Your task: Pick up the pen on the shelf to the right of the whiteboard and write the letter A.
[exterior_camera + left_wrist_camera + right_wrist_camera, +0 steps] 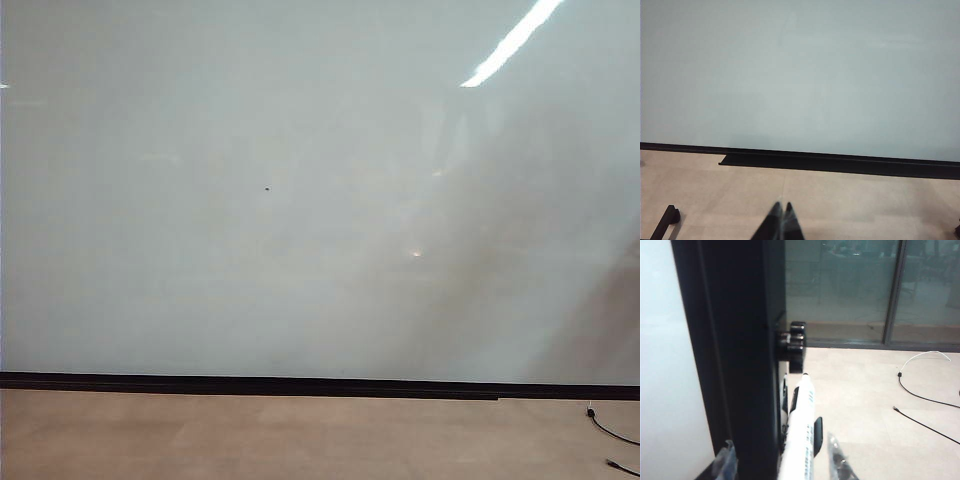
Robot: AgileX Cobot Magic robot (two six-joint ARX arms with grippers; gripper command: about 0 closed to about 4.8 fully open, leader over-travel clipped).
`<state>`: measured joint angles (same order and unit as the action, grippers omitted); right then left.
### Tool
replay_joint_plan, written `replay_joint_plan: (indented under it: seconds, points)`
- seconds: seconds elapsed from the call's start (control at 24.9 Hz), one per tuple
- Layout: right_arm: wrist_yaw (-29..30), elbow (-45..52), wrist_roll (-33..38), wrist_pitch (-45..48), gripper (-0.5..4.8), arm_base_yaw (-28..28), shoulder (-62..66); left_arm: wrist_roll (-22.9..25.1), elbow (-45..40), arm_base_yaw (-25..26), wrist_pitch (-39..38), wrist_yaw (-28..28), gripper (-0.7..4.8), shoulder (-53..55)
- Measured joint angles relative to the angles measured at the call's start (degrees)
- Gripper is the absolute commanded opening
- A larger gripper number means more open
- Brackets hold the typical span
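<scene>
Right gripper [780, 460] is straddling the slim white pen [801, 432] beside the whiteboard's [662, 365] black frame, fingers spread, I'm seeing gaps. Left gripper [782, 207] is sitting pressed together.

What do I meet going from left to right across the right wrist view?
Pale glossy whiteboard → its tall black frame post → black round knob on the post → slim white-barrelled pen standing between the right hand's translucent fingers → thin black cable on the beige floor.
</scene>
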<state>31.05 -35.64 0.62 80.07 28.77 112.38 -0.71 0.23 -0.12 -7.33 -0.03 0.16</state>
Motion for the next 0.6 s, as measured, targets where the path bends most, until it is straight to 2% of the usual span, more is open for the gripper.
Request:
replay_joint_plan:
  seconds: [0.6]
  points:
    - [0.0,0.0,0.0,0.0,2.09,0.8,0.0,0.0,0.0,0.0,0.0,0.0,-0.04,0.0]
